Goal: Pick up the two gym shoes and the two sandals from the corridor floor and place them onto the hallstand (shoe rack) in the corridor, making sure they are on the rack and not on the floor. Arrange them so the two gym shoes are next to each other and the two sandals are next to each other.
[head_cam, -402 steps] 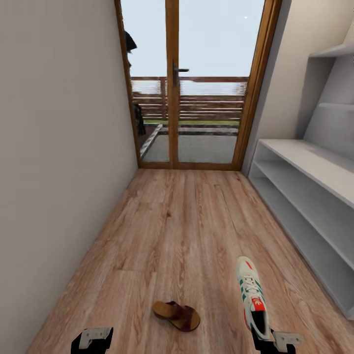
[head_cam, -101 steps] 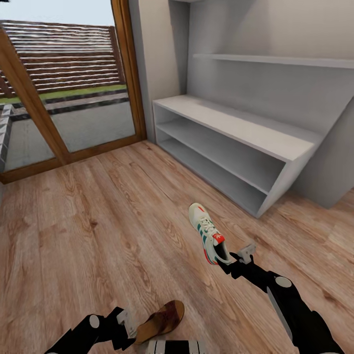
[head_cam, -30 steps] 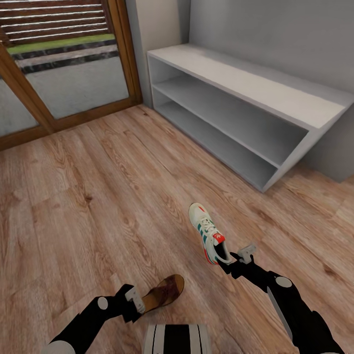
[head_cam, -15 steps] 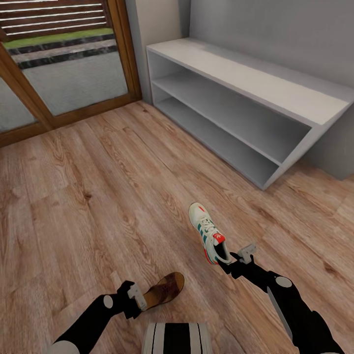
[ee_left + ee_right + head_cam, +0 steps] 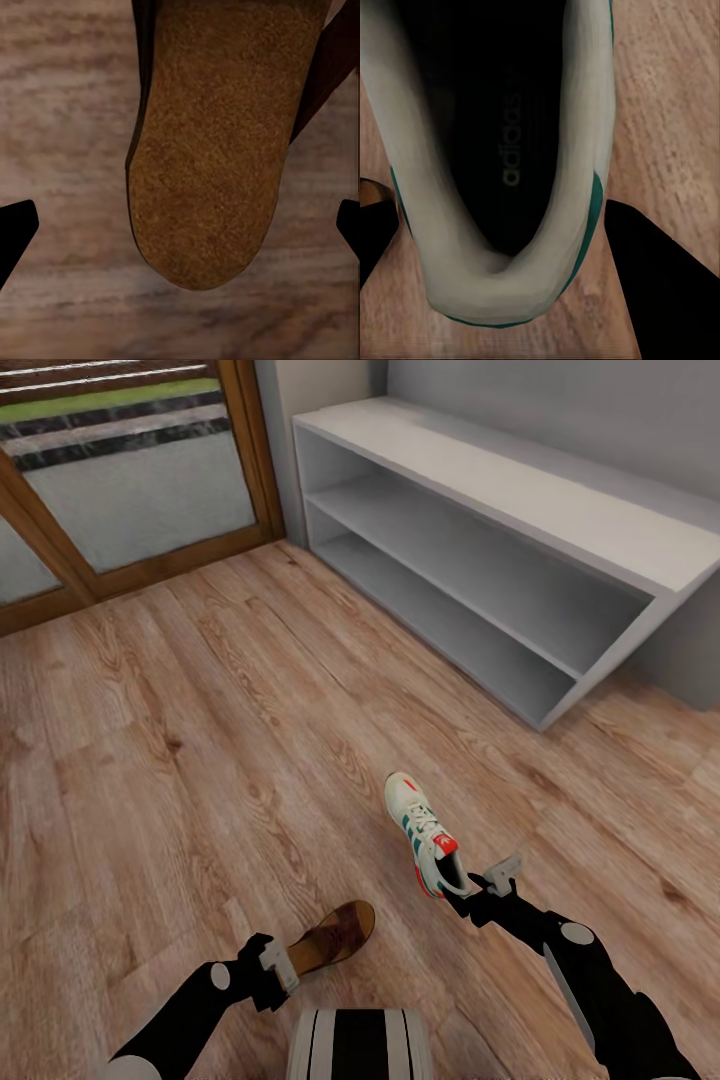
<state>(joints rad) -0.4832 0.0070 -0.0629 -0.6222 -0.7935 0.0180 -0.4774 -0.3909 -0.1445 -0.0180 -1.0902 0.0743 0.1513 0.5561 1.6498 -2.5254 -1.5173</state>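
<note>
Hallstand (image 5: 560,510) shelves open, floor (image 5: 200,710) ahead

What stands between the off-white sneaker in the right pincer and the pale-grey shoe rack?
Nothing visible. Bare wood-plank floor separates the off-white green-striped sneaker, held by the right pincer, from the pale-grey shoe rack; its shelves look empty.

Hallstand (image 5: 560,510) upper part beyond the frame.

Sandal: flat brown suede-like sandal sole (image 5: 214,142), rounded end between the two finger tips, dark strap at each side.
Gripper fingers: black tips (image 5: 15,229) at both edges, apart from the sandal.
Floor: light brown wood-grain planks (image 5: 67,97) underneath.
</note>
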